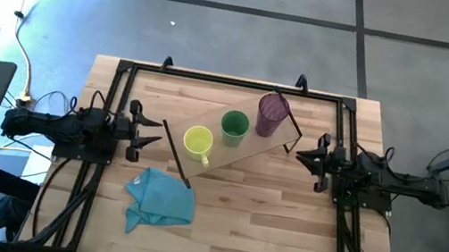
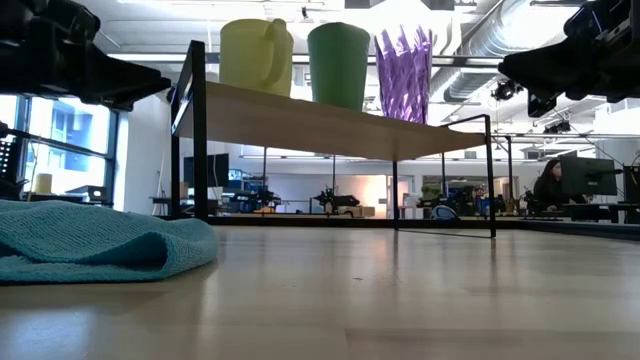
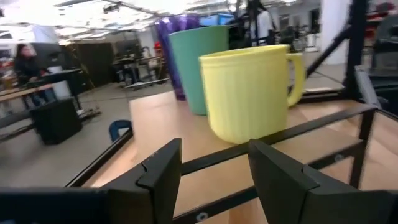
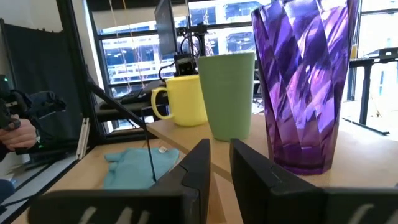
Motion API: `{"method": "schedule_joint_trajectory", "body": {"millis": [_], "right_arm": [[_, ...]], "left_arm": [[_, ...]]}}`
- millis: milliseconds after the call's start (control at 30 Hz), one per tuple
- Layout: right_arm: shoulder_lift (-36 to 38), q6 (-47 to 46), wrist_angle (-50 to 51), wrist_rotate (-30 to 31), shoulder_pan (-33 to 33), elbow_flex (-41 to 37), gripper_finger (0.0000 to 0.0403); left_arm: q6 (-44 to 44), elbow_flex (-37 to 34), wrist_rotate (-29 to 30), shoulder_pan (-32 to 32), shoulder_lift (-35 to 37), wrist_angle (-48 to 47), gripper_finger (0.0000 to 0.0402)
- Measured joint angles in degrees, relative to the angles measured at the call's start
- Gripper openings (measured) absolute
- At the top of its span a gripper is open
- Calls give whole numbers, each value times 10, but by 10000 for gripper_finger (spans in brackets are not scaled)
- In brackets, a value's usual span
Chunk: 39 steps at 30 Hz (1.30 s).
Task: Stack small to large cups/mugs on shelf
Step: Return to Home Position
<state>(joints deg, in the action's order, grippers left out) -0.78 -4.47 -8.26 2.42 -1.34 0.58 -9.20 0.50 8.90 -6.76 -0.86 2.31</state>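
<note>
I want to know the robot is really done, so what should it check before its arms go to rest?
1. Yellow mug upright on the shelf: ok.
2. Green cup upright on the shelf, next to the mug: ok.
3. Purple tumbler upright at the other end of the row: ok.
4. Row runs from shortest to tallest: ok.
5. Left end effector open, holds nothing, touches no cup: ok.
6. Right end effector nearly shut, holds nothing, touches no cup: ok.
</note>
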Motion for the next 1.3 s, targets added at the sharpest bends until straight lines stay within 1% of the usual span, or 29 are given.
{"method": "schedule_joint_trajectory", "body": {"millis": [133, 267, 333, 500, 600, 700, 1133, 1300], "right_arm": [[0, 0, 12, 0, 0, 0, 53], [0, 0, 27, 0, 0, 0, 53], [0, 0, 37, 0, 0, 0, 53], [0, 0, 72, 0, 0, 0, 53], [0, 5, 72, -1, 0, 0, 53], [0, 14, 72, -1, 0, 0, 53], [-10, 19, 76, -20, 0, 0, 53], [-22, 19, 76, -20, 0, 0, 53]], "left_arm": [[-11, 0, -9, 0, -2, -2, 172], [-12, 0, -9, 0, -25, -1, 172], [-5, 0, -9, 0, -47, 1, 172], [47, 1, -7, 0, -117, -2, 172], [75, 1, -7, 0, -155, 0, 172], [88, 0, -7, 0, -177, -4, 172], [96, 0, -9, 0, -181, 0, 172], [71, -1, -9, 0, -153, 31, 172]]}}
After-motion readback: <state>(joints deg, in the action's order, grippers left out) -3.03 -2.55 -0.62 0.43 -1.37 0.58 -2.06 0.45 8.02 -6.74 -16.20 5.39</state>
